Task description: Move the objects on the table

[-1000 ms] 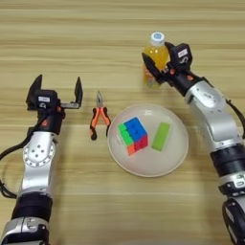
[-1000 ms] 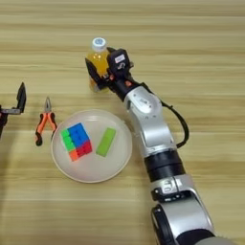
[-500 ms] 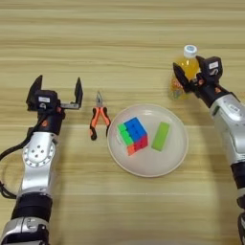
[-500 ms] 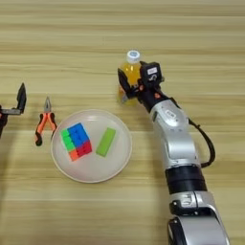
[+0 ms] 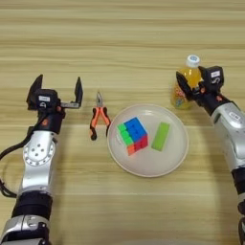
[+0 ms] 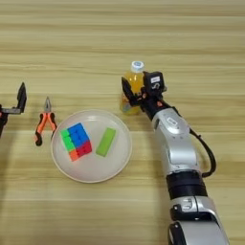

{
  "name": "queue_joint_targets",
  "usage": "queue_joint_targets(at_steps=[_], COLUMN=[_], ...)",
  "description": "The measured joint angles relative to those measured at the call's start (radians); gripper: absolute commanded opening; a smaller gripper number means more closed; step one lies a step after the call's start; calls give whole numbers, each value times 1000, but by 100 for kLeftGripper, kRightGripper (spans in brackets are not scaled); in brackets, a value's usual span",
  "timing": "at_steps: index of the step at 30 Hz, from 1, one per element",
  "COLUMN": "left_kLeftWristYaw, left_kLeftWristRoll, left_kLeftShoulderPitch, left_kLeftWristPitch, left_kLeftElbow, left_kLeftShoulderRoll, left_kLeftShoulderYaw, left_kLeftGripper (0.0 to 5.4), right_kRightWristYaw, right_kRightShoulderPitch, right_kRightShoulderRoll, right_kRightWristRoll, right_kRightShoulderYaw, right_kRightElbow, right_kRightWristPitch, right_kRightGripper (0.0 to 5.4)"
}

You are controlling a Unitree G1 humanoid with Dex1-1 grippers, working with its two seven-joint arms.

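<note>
At two o'clock from the plate (image 5: pixel 143 165) holding the puzzle cube (image 5: pixel 132 135), the right gripper (image 5: pixel 192 84) clasps the upright orange-juice bottle (image 5: pixel 184 87), its long axis vertical, just beside the rim; the left gripper (image 5: pixel 55 90) idles spread wide at nine o'clock.

Test bench (bare wooden table (image 5: pixel 119 43))

Hidden and cut off
The right gripper (image 6: pixel 139 95) covers the bottle's (image 6: pixel 130 91) right side; the picture's edge crops the left gripper (image 6: pixel 14 103).
</note>
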Motion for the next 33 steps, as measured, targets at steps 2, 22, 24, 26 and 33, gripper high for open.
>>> queue_joint_targets(at_steps=[2, 22, 24, 26, 33], left_kLeftWristYaw=[0, -1, -1, -1, 1], left_kLeftWristRoll=[0, 0, 0, 0, 2], left_kLeftShoulderPitch=[0, 0, 0, 0, -2], left_kLeftWristPitch=[0, -1, -1, -1, -7], left_kLeftElbow=[0, 0, 0, 0, 6], left_kLeftShoulderRoll=[0, 0, 0, 0, 0], left_kLeftShoulderYaw=[1, 2, 2, 2, 2], left_kLeftGripper=[540, 540, 540, 540, 540], right_kRightWristYaw=[-1, -4, 0, 6, 16], right_kRightShoulderPitch=[1, 2, 6, 7, 31], right_kRightShoulderRoll=[0, 0, 1, 2, 3], right_kRightWristRoll=[0, 20, 26, 35, 68], right_kRightShoulderYaw=[0, 0, 0, 0, 0], right_kRightElbow=[0, -25, -42, -66, -216], right_kRightWristPitch=[-2, -5, -8, -24, -86], right_kRightGripper=[341, 537, 537, 537, 537])
